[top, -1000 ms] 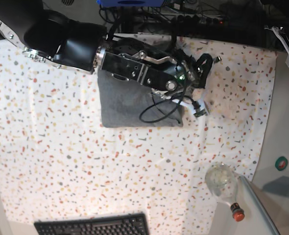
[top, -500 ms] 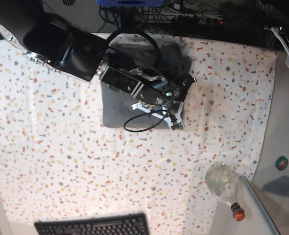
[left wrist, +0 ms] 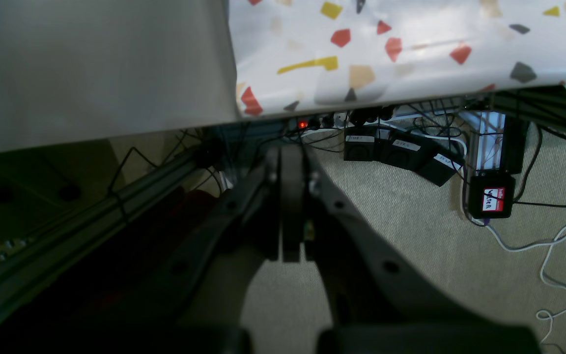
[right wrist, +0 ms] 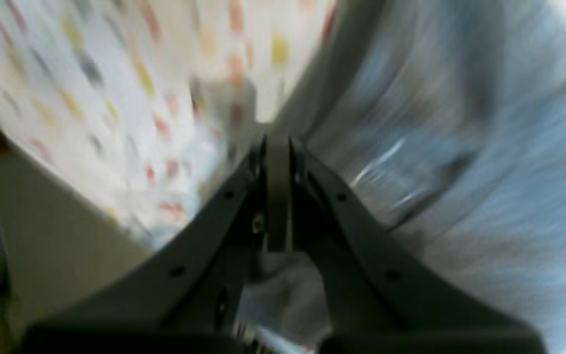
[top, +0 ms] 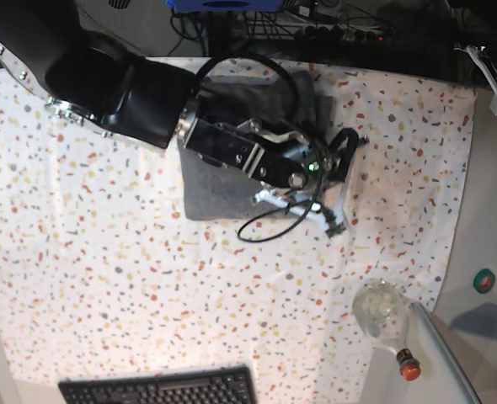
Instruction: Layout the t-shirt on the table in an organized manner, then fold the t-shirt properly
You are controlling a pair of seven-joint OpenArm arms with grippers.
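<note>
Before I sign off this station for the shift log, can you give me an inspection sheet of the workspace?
Surface: table under a white flecked cloth, lying flat.
Job's things: t-shirt, grey, folded into a compact block, partly under the right arm.
Clutter: clear bottle with a red cap; black keyboard at the near edge.
Hands: left hand shut, empty, off the table edge; right hand shut beside the shirt, view blurred.
Cables: black loop hanging from the right arm.
Surroundings: power strips, floor wiring.

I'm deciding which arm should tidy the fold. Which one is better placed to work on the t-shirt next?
Probably the right. In the base view the right gripper, shut, is over the folded t-shirt on the table. The left gripper, also shut, hangs beyond the table's edge, looking at the floor.
</note>
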